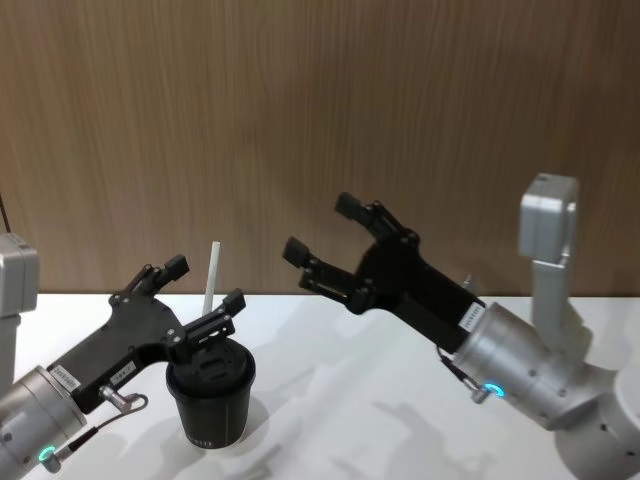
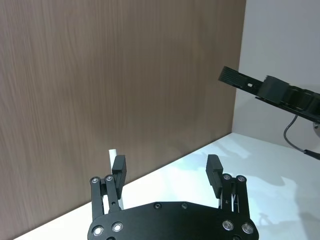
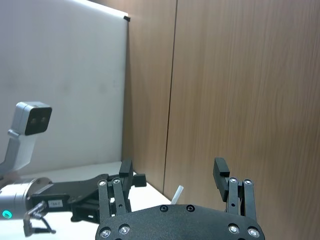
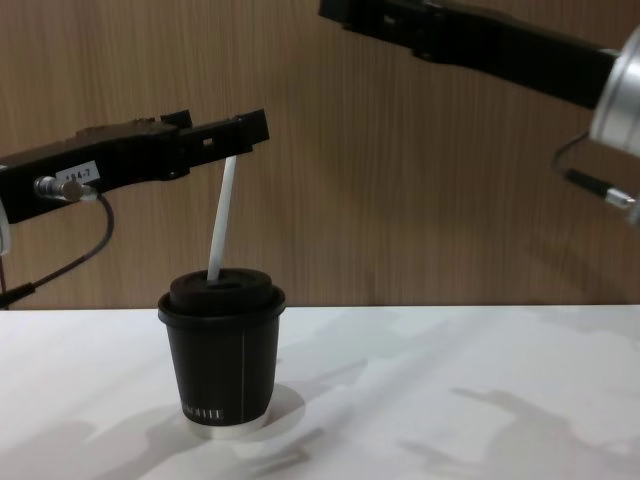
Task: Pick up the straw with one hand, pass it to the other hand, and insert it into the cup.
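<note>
Wood wall behind; straw [image 4: 221, 216] stands in cup [image 4: 222, 352] (lid on).

white straw [image 4: 221, 220] tilted in blk cup [image 4: 222, 360]

A plain white surface [image 4: 480, 360] runs to the foot of a brown wood-grain wall, carrying a single item: a small black paper cup [image 4: 222, 375] with a black domed lid, tiny white lettering near its base and a white bottom rim. The cup stands upright toward the robot's left side, a thin white straw [image 4: 221, 218] rising from its lid at a slight tilt. Soft grey shadows fall across the white top around the cup and farther to the right. In the head view the cup [image 1: 210, 398] sits near the surface's front.
</note>
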Robot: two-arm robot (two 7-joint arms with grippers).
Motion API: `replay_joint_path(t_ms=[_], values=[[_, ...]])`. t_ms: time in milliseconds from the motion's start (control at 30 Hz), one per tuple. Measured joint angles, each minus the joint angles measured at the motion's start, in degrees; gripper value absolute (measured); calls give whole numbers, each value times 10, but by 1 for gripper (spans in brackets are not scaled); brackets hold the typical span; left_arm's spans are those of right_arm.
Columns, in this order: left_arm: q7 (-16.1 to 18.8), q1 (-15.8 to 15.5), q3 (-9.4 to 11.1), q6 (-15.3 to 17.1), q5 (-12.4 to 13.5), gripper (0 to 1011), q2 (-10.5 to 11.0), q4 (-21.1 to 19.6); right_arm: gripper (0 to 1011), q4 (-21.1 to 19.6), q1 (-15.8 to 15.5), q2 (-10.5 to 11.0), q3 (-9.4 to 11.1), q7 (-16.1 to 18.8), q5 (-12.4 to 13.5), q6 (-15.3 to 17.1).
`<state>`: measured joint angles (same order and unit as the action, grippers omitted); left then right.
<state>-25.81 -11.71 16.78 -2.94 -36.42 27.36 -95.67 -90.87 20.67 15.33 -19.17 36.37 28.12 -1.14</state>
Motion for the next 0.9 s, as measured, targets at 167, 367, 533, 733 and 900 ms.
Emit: replay_joint_path(t_ms=[167, 367, 533, 733, 900], values=[[0, 8, 1, -1, 0, 1000, 0, -9, 1001, -30, -20, 28, 11, 9, 8, 10], [0, 13, 3, -3, 0, 1000, -1, -12, 1001, -61, -49, 56, 25, 16, 24, 23], [0, 15, 5, -5, 1, 1000, -3, -13, 1001, -83, -70, 73, 34, 17, 36, 33], [0, 15, 9, -6, 5, 999, -7, -11, 1001, -107, -95, 88, 43, 16, 52, 45], [1, 16, 12, -7, 8, 999, -11, -8, 1001, -120, -109, 95, 48, 14, 63, 52]])
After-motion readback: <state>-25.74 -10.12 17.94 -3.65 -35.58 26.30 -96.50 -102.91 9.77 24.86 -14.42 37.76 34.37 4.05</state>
